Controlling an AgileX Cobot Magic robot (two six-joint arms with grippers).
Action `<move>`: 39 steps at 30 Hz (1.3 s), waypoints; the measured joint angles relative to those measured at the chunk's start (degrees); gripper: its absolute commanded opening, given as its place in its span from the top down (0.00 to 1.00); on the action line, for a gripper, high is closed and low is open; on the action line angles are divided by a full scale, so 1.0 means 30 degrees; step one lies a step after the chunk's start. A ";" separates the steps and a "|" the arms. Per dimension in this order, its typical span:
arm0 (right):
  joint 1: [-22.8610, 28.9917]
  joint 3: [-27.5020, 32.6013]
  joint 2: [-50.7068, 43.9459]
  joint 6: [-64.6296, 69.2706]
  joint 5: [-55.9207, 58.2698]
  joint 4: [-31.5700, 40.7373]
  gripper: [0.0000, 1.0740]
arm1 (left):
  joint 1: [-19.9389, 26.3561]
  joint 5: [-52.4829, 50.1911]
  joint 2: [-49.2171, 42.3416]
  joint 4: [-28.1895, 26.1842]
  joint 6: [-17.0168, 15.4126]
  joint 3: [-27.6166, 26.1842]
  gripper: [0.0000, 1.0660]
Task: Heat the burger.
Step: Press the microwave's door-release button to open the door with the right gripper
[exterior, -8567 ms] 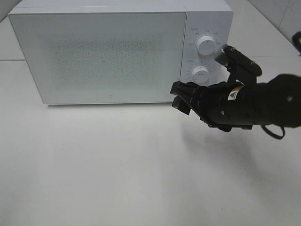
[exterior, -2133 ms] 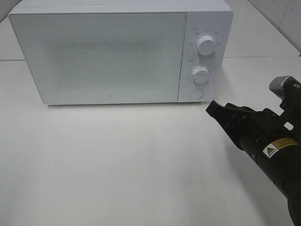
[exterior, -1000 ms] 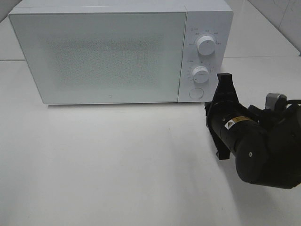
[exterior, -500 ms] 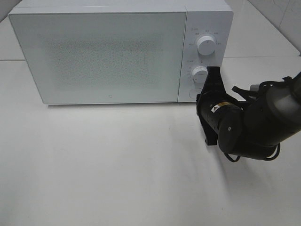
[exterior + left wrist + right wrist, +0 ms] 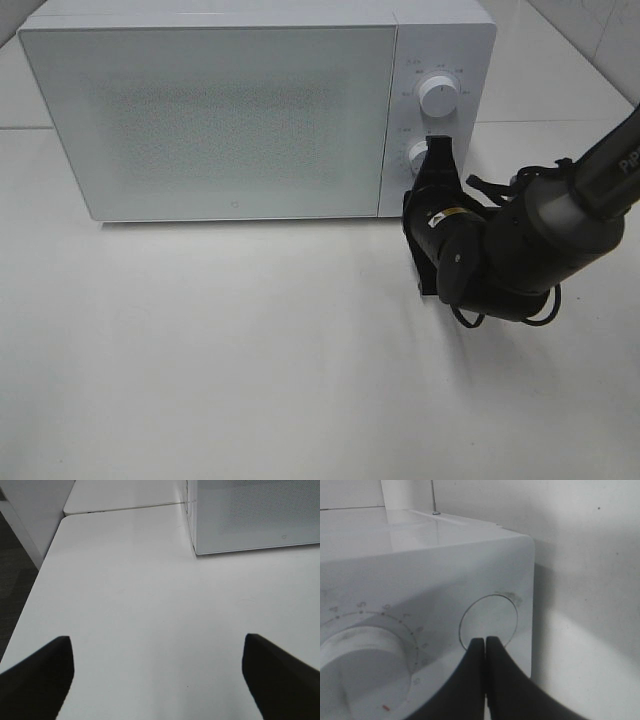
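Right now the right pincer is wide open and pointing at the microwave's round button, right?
Not quite. The right pincer is shut tight, as the right wrist view shows. It does point at the round button on the microwave.

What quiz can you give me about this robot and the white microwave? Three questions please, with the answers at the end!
1. True or false: the door of the microwave is open.
2. Pick one. The right arm's jaws are pressed together, and their tips are at: A) the top dial, B) the round button below the dials, C) the door glass.
3. Fill in the gap: the left arm's jaws are ____ (open or shut) above the table.

Key: 1 false, the door is closed. 2 B. 3 open.
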 measured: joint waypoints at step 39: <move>0.0229 -0.2330 0.1165 -0.1127 0.0115 0.3495 1.00 | 0.0000 0.0000 0.0000 0.0019 0.0000 0.0000 0.21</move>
